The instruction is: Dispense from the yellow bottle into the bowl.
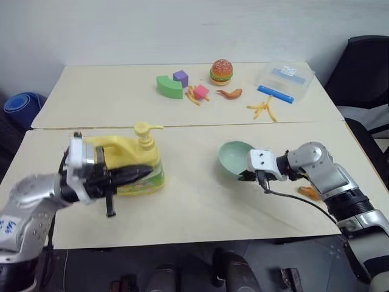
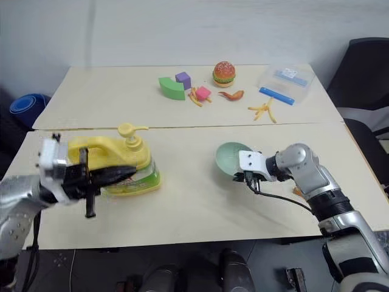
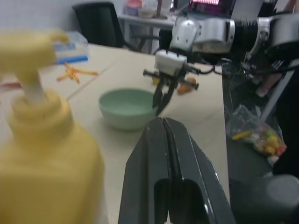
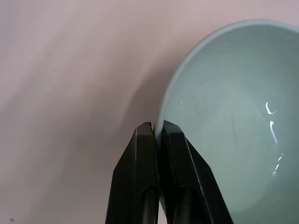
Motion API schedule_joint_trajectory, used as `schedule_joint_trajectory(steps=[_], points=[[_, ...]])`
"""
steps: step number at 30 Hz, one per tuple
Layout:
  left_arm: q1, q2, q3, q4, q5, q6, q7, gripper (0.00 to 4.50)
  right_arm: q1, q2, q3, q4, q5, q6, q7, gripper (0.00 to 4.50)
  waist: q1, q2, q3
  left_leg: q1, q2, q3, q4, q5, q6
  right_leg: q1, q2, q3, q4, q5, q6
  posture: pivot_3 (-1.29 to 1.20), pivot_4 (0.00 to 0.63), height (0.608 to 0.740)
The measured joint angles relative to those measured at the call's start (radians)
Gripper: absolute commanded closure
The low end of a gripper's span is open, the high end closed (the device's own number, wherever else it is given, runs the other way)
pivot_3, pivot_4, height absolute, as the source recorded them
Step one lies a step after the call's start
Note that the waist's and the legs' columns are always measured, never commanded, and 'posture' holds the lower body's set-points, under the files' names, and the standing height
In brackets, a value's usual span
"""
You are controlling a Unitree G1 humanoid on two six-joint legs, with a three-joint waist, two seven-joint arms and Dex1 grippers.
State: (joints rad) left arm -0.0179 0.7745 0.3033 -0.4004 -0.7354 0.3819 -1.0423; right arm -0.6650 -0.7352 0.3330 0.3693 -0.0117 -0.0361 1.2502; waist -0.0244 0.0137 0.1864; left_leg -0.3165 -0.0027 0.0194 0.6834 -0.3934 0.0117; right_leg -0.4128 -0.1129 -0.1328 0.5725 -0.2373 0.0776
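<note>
The yellow bottle (image 1: 121, 149) stands upright on the near table at the left, its pump spout pointing right. My left gripper (image 1: 146, 171) lies level in front of the bottle's label, shut and empty; the bottle (image 3: 46, 154) stands close beside its fingers (image 3: 154, 154) in the left wrist view. The pale green bowl (image 1: 234, 159) sits right of centre, tilted a little. My right gripper (image 1: 246, 176) is shut on the bowl's near rim, and the right wrist view shows the rim of the bowl (image 4: 233, 116) running in between the fingertips (image 4: 145, 135).
On the far table lie a toy burger (image 1: 221, 71), green (image 1: 169, 86), purple (image 1: 180, 77) and pink (image 1: 201, 92) blocks, toy fries (image 1: 262, 109) and a clear plastic box (image 1: 284, 81). A small orange toy (image 1: 310, 192) lies by my right forearm. A black chair (image 1: 364, 61) stands at the right.
</note>
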Motion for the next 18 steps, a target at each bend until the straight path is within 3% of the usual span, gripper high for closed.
schedule_joint_trajectory(steps=[2,4,7,14,18], points=[[0.045,-0.011,0.0,-0.002,0.038,-0.044,-0.008,4.5,0.045,0.0,-0.035,-0.017,0.039,-0.018,0.025,3.97,0.001,0.0,0.0,0.001,0.001,-0.001,0.0,0.0,-0.001,0.0,0.0,0.0,0.001,-0.001,-0.001,0.0,0.15,0.74],[0.106,-0.027,-0.002,0.004,0.078,-0.086,-0.01,4.1,0.114,0.002,-0.067,-0.069,0.108,-0.025,0.054,3.51,0.005,0.001,0.0,-0.001,0.002,-0.002,0.0,-0.001,-0.001,0.0,0.0,-0.001,0.002,-0.001,-0.001,0.0,0.15,0.74],[0.153,-0.06,-0.005,0.025,0.118,-0.137,-0.006,3.3,0.188,0.01,-0.122,-0.151,0.195,-0.025,0.062,2.49,0.014,0.001,0.001,-0.002,0.001,-0.002,0.0,-0.001,0.0,-0.001,-0.001,-0.002,0.001,0.0,-0.001,0.0,0.15,0.74],[0.304,-0.145,0.035,0.15,0.292,-0.389,0.035,1.14,0.645,0.044,-0.534,-0.452,0.483,0.041,-0.087,0.13,0.058,0.0,0.0,-0.001,0.002,-0.003,0.0,-0.009,0.004,0.001,-0.002,-0.002,-0.007,0.0,-0.001,0.0,0.15,0.74],[0.354,-0.171,0.041,0.247,0.389,-0.517,0.07,1.12,0.849,0.066,-0.649,-0.476,0.576,0.041,-0.07,0.02,0.055,0.001,0.0,-0.002,0.002,0.003,0.0,-0.014,0.012,0.002,-0.003,0.003,-0.007,0.0,-0.001,0.0,0.15,0.74]])
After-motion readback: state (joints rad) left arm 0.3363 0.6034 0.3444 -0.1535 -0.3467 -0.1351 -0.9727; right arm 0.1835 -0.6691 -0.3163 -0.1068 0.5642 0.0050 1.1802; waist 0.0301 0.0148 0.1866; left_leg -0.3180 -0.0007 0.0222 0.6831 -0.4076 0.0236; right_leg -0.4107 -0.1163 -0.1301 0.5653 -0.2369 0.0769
